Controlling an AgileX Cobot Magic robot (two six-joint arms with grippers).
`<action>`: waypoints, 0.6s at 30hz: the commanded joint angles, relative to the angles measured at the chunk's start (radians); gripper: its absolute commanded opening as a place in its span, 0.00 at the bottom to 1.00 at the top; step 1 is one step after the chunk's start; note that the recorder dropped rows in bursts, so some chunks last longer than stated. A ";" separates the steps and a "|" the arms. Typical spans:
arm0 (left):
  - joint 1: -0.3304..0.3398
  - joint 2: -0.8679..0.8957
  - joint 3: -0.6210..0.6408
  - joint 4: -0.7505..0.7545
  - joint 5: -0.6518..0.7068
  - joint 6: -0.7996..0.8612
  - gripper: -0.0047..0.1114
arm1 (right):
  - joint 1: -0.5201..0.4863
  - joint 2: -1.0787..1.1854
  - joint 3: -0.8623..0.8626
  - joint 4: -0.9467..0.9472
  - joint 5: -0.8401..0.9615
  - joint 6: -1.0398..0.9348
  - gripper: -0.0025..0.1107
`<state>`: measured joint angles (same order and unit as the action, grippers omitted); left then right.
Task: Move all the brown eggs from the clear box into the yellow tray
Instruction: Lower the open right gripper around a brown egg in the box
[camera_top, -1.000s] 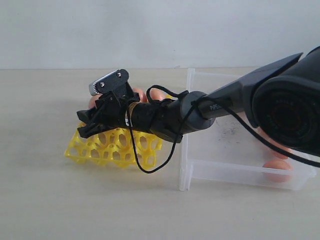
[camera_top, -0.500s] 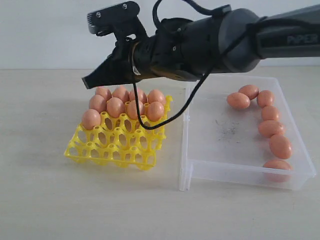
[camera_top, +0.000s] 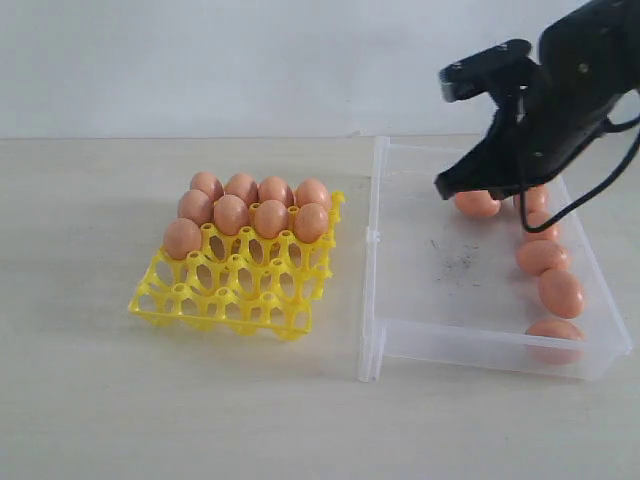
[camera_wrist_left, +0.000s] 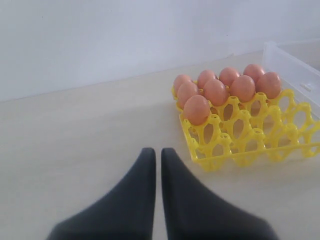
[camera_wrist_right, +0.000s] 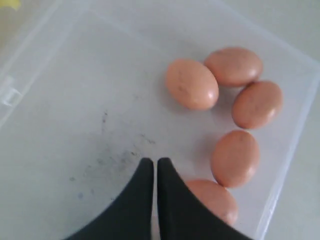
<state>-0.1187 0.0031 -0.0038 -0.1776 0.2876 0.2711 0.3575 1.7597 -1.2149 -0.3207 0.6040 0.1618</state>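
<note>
Left of centre, yellow tray (camera_top: 235, 300) with nine brown eggs (camera_top: 230, 213) in its upper rows, others in the clear box (camera_top: 470, 345) at right — right hand (camera_top: 443, 187) above them, pressed together, empty, left hand (camera_wrist_left: 156, 160) likewise.

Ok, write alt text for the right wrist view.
The right gripper, jaws shut and empty, hangs above the smudged floor of the clear box. Five brown eggs lie in a curve beside one wall, the nearest partly hidden behind the jaws.

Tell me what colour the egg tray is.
Bright yellow all over. The tray shows best in the left wrist view, where it is closest.
</note>
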 joint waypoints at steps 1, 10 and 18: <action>-0.006 -0.003 0.004 0.002 -0.004 0.000 0.07 | -0.157 -0.001 0.000 0.229 0.118 -0.240 0.02; -0.006 -0.003 0.004 0.002 -0.004 0.000 0.07 | -0.227 0.033 -0.007 0.248 0.171 -0.723 0.46; -0.006 -0.003 0.004 0.002 -0.004 0.000 0.07 | -0.227 0.125 -0.007 0.230 0.094 -0.831 0.45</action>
<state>-0.1187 0.0031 -0.0038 -0.1776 0.2876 0.2711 0.1340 1.8539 -1.2149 -0.0808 0.7230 -0.6375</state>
